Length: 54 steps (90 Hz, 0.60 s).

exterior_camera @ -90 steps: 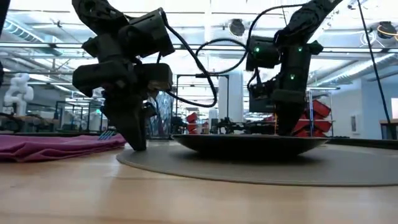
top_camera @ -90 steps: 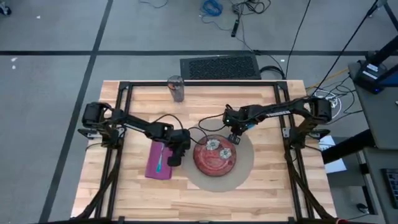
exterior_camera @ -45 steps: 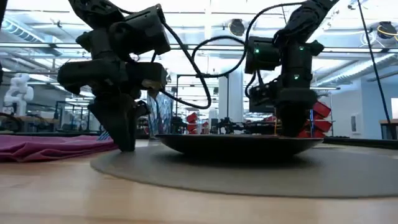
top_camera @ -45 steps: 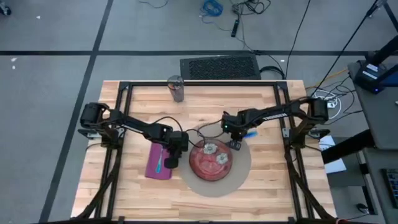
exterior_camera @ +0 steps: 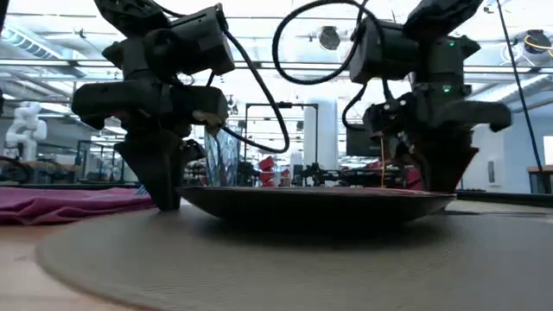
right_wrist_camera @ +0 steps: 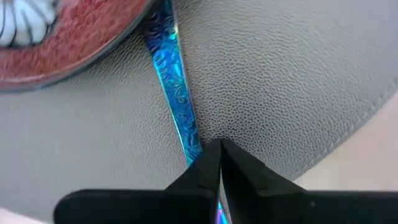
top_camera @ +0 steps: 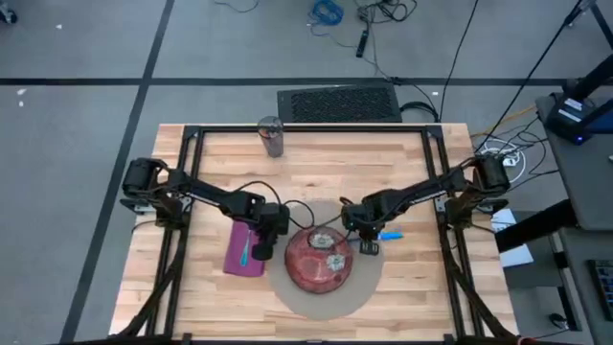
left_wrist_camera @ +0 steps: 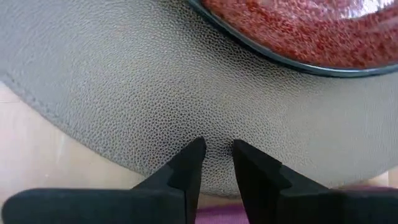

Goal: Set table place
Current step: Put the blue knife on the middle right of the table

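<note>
On the left part of the pale-wood bench [top_camera: 402,292], a magenta napkin [top_camera: 244,250] lies flat, with a small teal utensil [top_camera: 243,251] resting on it. Just right of the napkin, the left gripper [top_camera: 262,251] stands low at the left edge of the round beige mat [top_camera: 369,283]; in its wrist view its 2 fingers [left_wrist_camera: 189,163] sit slightly apart, tips down on the mat's pebbled surface, with nothing between them. At the far edge of the bench, a dark drinking glass [top_camera: 272,137] stands upright, well apart from the rest. The red speckled plate [top_camera: 316,264] with a dark rim rests in the middle of the mat, between the 2 grippers, a pale flower pattern on its face. On the plate's right, the right gripper [top_camera: 369,247] comes down onto the mat; its fingers [right_wrist_camera: 208,165] are pressed together over a shiny blue-patterned knife [right_wrist_camera: 176,93], which lies on the mat with its far end beside the plate's rim. From the low view, both grippers reach down at either side of the plate.
</note>
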### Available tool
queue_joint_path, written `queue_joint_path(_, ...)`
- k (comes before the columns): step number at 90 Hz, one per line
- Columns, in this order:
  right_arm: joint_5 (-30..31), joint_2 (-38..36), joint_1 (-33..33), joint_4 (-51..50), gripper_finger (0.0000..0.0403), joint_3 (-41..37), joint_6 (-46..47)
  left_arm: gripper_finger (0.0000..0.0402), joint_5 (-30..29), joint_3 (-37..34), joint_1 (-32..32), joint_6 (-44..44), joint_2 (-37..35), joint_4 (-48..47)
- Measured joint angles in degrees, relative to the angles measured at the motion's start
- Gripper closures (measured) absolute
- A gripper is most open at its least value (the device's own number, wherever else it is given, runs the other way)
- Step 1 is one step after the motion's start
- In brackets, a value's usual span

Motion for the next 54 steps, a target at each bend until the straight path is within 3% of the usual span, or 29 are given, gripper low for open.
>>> queue_joint_path(40, 4.68, -6.84, 3.16, -9.38, 0.0403, -0.34, 4.79, 0.0321, -0.17, 0.0, -0.02, -0.04, 0.0, 0.1)
queue_joint_path(54, 1.39, -7.99, 5.72, -8.61, 0.0403, -0.26, 6.66, 0.0321, -0.22, 0.0, -0.02, -0.04, 0.0, 0.13)
